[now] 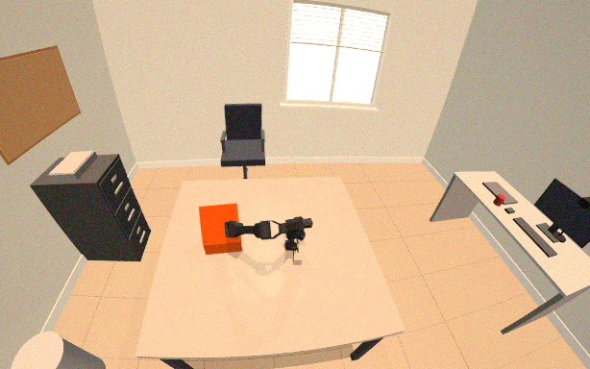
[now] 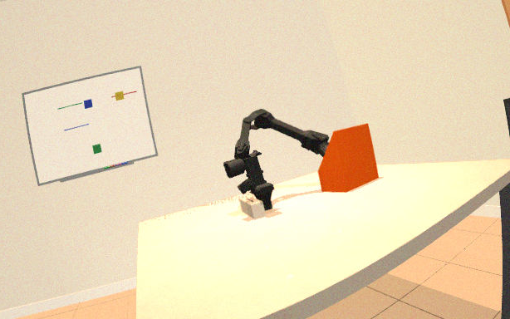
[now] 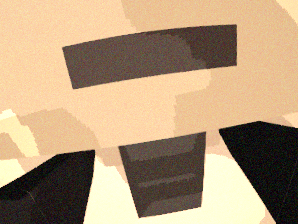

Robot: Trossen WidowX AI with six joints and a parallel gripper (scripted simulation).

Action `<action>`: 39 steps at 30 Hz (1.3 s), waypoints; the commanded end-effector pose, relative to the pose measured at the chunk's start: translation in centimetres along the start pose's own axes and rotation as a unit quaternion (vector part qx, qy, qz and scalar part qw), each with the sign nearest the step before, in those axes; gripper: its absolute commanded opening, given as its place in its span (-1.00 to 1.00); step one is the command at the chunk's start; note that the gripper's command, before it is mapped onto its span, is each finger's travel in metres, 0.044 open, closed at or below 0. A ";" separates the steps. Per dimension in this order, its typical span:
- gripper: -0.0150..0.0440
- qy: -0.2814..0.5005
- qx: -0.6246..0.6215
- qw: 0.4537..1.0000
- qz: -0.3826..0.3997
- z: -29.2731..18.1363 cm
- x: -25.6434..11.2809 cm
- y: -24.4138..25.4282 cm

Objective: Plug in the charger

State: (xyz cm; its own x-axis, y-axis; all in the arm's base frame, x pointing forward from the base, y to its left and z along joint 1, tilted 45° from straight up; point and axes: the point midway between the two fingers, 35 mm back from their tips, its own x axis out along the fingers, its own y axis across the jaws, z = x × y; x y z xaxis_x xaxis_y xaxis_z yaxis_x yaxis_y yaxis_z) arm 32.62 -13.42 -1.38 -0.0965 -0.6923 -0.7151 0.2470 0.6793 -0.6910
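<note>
A pale block (image 1: pixel 297 262) (image 2: pixel 254 209), which looks like the power strip, stands on the table. In the wrist view a broad pale surface (image 3: pixel 140 110), likely the same block, fills the upper part and bears a dark band (image 3: pixel 150 57). A dark grey block (image 3: pixel 167 175), which looks like the charger, meets the near edge of that surface. My gripper (image 1: pixel 294 247) (image 2: pixel 257 199) (image 3: pixel 157 135) is open and low beside the pale block. Its black fingers stand on both sides of the charger, with gaps visible. The prongs and the outlet openings are hidden or cannot be made out.
A large orange block (image 1: pixel 219 223) (image 2: pixel 350 162) stands on the table (image 1: pixel 265 322) (image 2: pixel 304 249) by the arm's base. The arm reaches across from it. A chair (image 1: pixel 243 144) stands behind the table, a filing cabinet (image 1: pixel 83 216) to the left and a desk (image 1: pixel 563 269) to the right.
</note>
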 end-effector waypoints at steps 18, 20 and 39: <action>1.00 -0.002 0.001 1.000 0.000 -0.5 0.1 0.0; 1.00 -0.003 0.001 1.000 0.000 -0.6 0.1 0.0; 1.00 -0.005 0.002 1.000 0.001 -1.2 0.1 0.0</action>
State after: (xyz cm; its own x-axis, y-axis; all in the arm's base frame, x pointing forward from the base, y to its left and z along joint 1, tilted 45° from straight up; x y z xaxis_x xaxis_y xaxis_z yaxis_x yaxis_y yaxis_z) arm 31.82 -13.22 -1.42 -0.0822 -0.6938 -0.7155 0.2554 0.6792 -0.6880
